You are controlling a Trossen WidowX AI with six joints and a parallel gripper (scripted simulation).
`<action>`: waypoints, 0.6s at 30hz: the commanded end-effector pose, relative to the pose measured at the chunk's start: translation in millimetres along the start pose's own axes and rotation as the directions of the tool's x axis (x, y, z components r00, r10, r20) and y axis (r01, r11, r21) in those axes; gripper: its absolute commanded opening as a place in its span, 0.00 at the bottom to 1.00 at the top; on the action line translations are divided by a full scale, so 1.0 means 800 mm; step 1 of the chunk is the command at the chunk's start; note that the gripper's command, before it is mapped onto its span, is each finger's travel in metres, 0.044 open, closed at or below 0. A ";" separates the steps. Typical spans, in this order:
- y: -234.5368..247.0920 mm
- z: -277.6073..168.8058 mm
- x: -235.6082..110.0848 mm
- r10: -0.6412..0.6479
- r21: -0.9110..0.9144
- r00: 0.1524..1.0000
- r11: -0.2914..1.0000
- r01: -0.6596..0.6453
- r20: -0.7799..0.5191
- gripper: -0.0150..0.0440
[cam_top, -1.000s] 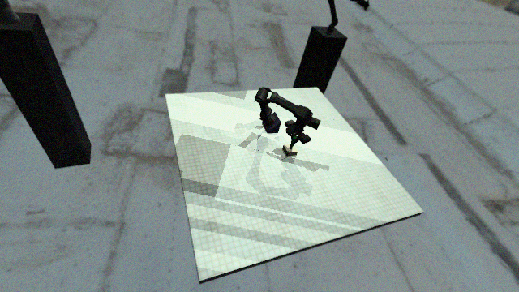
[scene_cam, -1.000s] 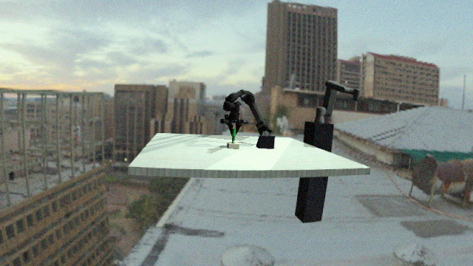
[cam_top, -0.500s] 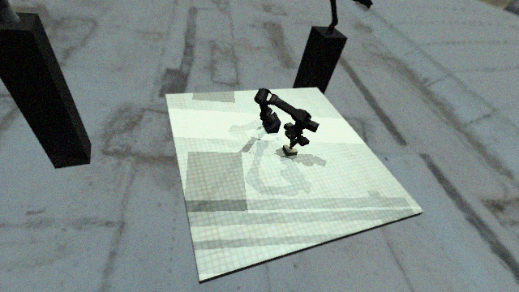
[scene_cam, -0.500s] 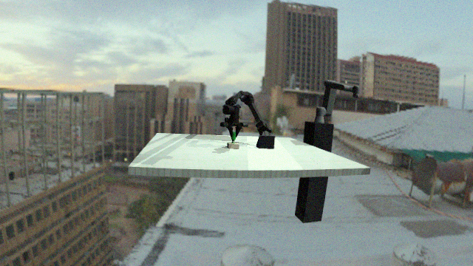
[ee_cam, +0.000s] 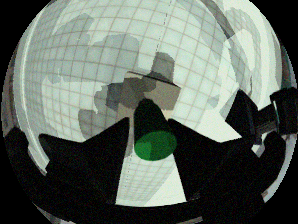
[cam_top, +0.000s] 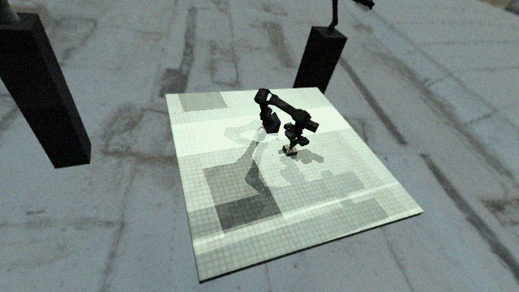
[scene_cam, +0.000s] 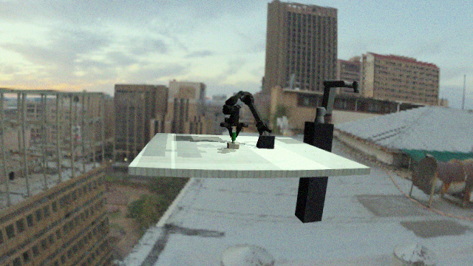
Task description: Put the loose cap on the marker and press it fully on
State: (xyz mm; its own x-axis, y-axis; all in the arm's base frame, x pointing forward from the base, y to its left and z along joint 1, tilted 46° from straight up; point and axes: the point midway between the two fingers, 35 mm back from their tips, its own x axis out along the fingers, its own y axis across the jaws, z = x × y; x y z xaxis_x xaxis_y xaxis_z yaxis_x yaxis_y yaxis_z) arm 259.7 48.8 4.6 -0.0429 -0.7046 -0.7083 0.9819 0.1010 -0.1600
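Green colour is seen on the cap (ee_cam: 154, 145), whose round top is viewed from above in the wrist view, with a darker green tapered body running down from it toward the holder block (ee_cam: 161, 94). In the exterior view the cap (scene_cam: 233, 136) is shown as a short upright green piece sitting on the marker directly above the pale, squat holder block (scene_cam: 233, 145), which rests on the gridded white table (scene_cam: 295, 162). The marker itself is too small to be told apart from the cap in any view. From the top camera only the tan block (cam_top: 289, 150) is made out beneath the dark arm.

The gripper (ee_cam: 152, 163) is positioned straight above the cap, its two dark fingers flanking the green top. The jaws are partly parted, about midway, and a little slack is seen on either side of the cap; nothing is clamped between them. In the exterior view the gripper (scene_cam: 233, 130) is hung just over the cap.

No brand, label or legible writing can be found on the cap, block, arm or table.
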 end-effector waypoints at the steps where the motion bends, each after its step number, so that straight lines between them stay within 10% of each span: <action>1: 0.000 0.000 0.000 0.000 0.000 1.000 1.000 0.000 0.000 0.70; 8: 0.000 0.000 0.000 0.000 0.000 1.000 1.000 0.000 0.000 1.00; 18: 0.000 -0.001 -0.094 -0.001 -0.001 1.000 1.000 0.001 -0.003 1.00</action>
State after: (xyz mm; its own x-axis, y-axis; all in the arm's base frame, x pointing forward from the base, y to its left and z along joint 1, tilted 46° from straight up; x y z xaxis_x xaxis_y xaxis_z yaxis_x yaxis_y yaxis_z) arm 265.0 97.5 51.1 -0.0302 -0.6999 -0.7136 0.9816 0.1141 -0.1534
